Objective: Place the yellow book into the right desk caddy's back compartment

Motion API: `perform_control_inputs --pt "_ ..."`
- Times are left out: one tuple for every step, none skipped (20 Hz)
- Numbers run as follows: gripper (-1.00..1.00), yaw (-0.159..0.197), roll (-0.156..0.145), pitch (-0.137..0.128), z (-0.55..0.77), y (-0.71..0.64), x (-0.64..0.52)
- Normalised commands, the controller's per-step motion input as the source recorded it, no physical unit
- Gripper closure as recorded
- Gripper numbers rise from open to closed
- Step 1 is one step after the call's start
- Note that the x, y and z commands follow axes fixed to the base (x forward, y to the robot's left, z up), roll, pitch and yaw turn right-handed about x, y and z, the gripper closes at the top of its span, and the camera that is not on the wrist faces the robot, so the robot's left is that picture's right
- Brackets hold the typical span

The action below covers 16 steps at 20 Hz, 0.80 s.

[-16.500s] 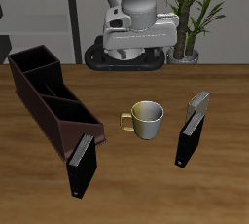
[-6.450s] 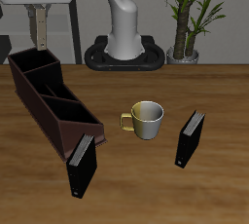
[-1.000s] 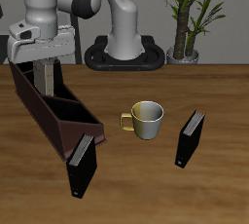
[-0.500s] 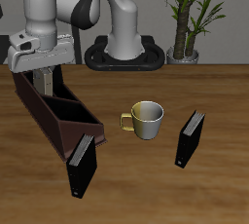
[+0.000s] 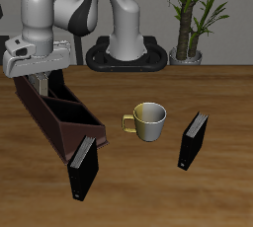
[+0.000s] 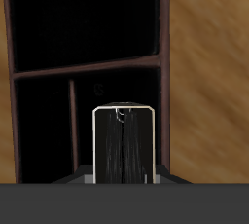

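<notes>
Tool [image 5: 42,76] lowered over the far end of the right desk caddy [image 5: 59,113], fingers clamped on the yellow book [image 5: 43,81], held upright. Book's lower part dipping below the caddy's rim, at the back compartment [image 5: 30,76]; whether it touches the floor of that cell cannot be told. In the wrist view, book's top edge [image 6: 124,146] seen end-on, pale frame around a dark streaked middle, with the caddy's dark cells and thin maroon partitions [image 6: 88,68] beyond it, wood-grain table [image 6: 209,62] beside the caddy's wall. Caddy lying at a slant on the table [image 5: 158,187], long and narrow, four cells. One black book [image 5: 82,168] standing upright just at the caddy's near end, towards the table's front edge. Metallic mug [image 5: 148,120] well apart from the caddy, out past its near end, handle turned towards the caddy. Second black book [image 5: 193,140] upright beyond the mug, farther again from the caddy. Potted plant [image 5: 194,19] behind the table, far from the caddy.
</notes>
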Motion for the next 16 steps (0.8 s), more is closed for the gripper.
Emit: perform_control_inputs --pt "1.00 -0.006 -0.070 0.033 -0.27 -0.19 0.09" --pt "1.00 0.002 0.004 0.031 -0.16 0.03 0.00" --pt "1.00 0.041 0.031 0.016 -0.17 0.05 0.08" --pt "1.00 0.009 -0.034 0.012 -0.17 -0.03 0.05" --pt "1.00 -0.001 -0.033 0.043 -0.21 0.01 0.17" --pt "1.00 0.069 0.040 0.023 -0.17 0.07 0.19" --pt "1.00 0.015 -0.019 0.008 -0.09 -0.01 0.08" --pt "1.00 0.001 -0.017 0.000 -0.02 0.01 0.09" --pt "1.00 -0.009 -0.007 0.012 -0.02 0.00 0.10" --pt "1.00 -0.003 -0.009 0.016 -0.03 -0.02 0.09" --pt "1.00 -0.028 -0.017 0.019 -0.03 -0.04 0.11" --pt "1.00 0.022 -0.012 0.000 -0.03 -0.05 0.08" --pt "1.00 0.008 -0.027 0.011 -0.04 -0.06 0.10" --pt "1.00 -0.025 -0.084 0.021 -0.12 -0.06 0.18" --pt "1.00 0.004 -0.053 0.046 -0.19 -0.08 0.20" --pt "1.00 0.009 -0.022 0.049 -0.17 -0.03 0.18"
